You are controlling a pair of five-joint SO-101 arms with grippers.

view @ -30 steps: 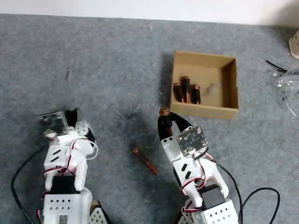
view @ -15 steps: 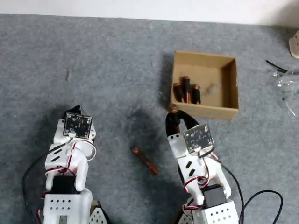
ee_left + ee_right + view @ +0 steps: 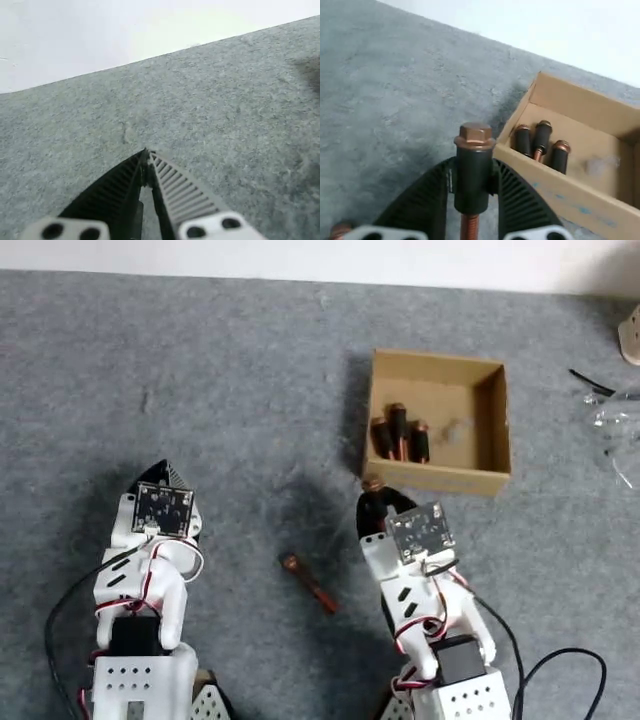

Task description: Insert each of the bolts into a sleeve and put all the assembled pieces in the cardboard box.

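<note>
Far left, your left gripper [image 3: 160, 470] hangs over the grey tabletop [image 3: 250, 370], well apart from every task thing. Its fingers [image 3: 175, 182] meet at the tips with nothing between them. In the left wrist view, felt stretches ahead of them.

Between your two arms a loose bolt [image 3: 308, 583] lies flat on the tabletop. It is slanted, with its head toward the far left and its copper shaft bare. It sits nearer your right arm than your left and touches neither.

Next comes your right gripper [image 3: 378, 505], just short of the box's near wall. Its fingers [image 3: 520, 200] are clamped on a black sleeve [image 3: 471, 170], one on each side. The held bolt [image 3: 469, 225] runs through that sleeve, so you have an assembled piece in hand. Its hex head [image 3: 475, 136] sits on the sleeve's far end, and the copper shaft comes out at the other end. In the high view the head [image 3: 372, 483] is just outside the near wall, close to the box's left corner and not over the opening.

The box [image 3: 438, 478] stands open on the tabletop, beyond the right gripper and a little to its right. Three pieces [image 3: 398, 435] lie side by side in its left half, close to the left wall, with their heads toward the far wall.

At the far right edge of the tabletop you have some thin cables [image 3: 605, 405], well apart from the box.
</note>
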